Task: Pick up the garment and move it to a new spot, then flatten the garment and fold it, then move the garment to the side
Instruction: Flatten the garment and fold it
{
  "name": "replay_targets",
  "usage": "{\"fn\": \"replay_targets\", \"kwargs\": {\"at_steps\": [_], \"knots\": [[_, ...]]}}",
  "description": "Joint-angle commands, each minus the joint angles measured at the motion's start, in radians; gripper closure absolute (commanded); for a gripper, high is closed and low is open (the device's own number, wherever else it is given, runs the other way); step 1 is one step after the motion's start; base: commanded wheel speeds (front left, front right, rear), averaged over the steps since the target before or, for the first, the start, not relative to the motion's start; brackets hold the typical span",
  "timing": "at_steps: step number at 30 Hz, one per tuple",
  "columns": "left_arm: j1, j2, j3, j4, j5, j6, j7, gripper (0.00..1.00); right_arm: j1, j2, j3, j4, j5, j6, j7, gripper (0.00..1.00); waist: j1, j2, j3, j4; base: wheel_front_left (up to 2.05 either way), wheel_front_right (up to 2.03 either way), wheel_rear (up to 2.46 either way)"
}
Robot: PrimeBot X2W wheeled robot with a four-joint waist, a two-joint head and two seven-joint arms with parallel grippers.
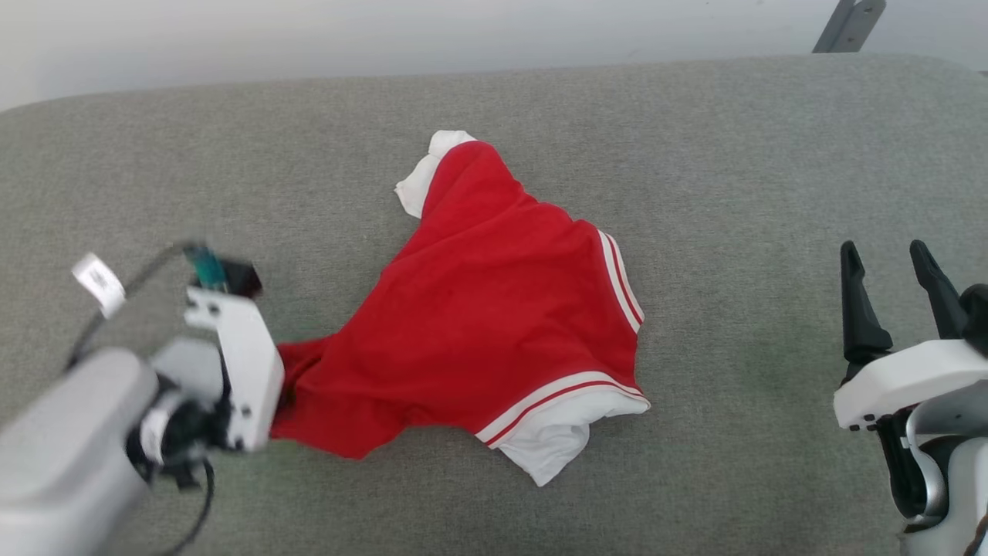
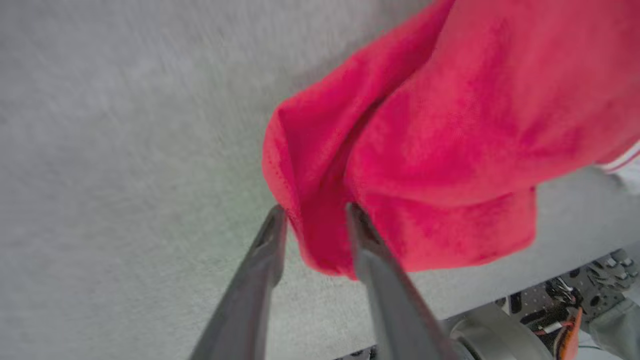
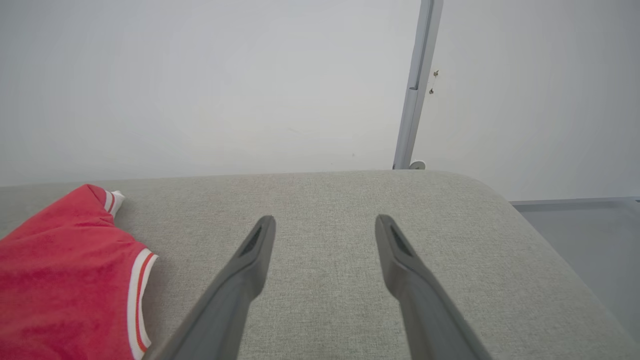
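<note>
The left end effector has two long, dark grey, tapered fingers; its wrist carries a white angled bracket, a teal connector and a black cable bearing a white tag. The right end effector has two black pointed fingers rising from a white housing on a pale grey forearm.

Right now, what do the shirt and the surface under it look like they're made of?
The shirt: soft knit cloth, matte red, likely jersey; it creases and drapes limply. The surface: grey woven upholstery fabric, matte, fine weave visible; its edge looks rounded and padded.
</note>
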Motion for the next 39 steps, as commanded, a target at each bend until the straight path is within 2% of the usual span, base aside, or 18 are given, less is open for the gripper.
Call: {"fn": "replay_targets", "kwargs": {"at_steps": [1,6,12,15,22,30,31,32,39], "knots": [[-0.053,0.018,0.018,-0.036,0.012,0.011,0.013,0.0,-0.014,0.002,0.007,0.0,0.006,-0.001,-0.002,0.0,-0.0001,0.0,-0.001,-0.01,0.0,0.0,0.0],[-0.154,0.035,0.037,-0.109,0.031,0.028,0.067,0.0,-0.024,0.007,0.022,-0.005,0.015,-0.001,-0.012,0.0,-0.0001,0.0,0.008,-0.047,0.0,0.0,0.0],[-0.249,-0.006,0.047,-0.105,0.049,0.008,0.067,0.0,-0.045,0.016,0.038,0.002,0.027,-0.001,-0.023,0.0,-0.0001,0.0,0.027,-0.097,0.0,0.0,0.0],[-0.295,-0.045,0.045,-0.057,0.049,-0.001,0.072,0.0,-0.059,0.022,0.052,0.009,0.031,-0.001,-0.026,0.0,-0.0001,0.0,0.043,-0.129,0.0,0.0,0.0],[-0.355,-0.12,0.012,0.107,0.079,-0.049,0.039,0.0,-0.089,0.031,0.085,0.025,0.046,-0.001,-0.039,0.0,-0.0001,0.0,0.093,-0.196,0.0,0.0,0.0],[-0.362,-0.208,-0.053,0.368,0.131,-0.145,-0.061,0.0,-0.121,0.037,0.111,0.058,0.068,-0.001,-0.057,0.0,-0.0001,0.0,0.141,-0.233,0.0,0.0,0.0],[-0.356,-0.221,-0.058,0.396,0.129,-0.156,-0.067,0.91,-0.124,0.037,0.113,0.061,0.07,-0.001,-0.06,0.0,-0.0001,0.0,0.142,-0.233,0.0,0.0,0.0],[-0.354,-0.233,-0.058,0.424,0.122,-0.161,-0.068,1.0,-0.124,0.037,0.115,0.066,0.07,-0.001,-0.061,0.0,-0.0001,0.0,0.142,-0.232,0.0,0.0,0.0],[-0.396,-0.27,-0.058,0.517,0.118,-0.205,-0.119,1.0,-0.1,0.029,0.096,0.083,0.058,-0.001,-0.066,0.0,-0.0001,0.0,0.099,-0.184,0.0,0.0,0.0]]}}
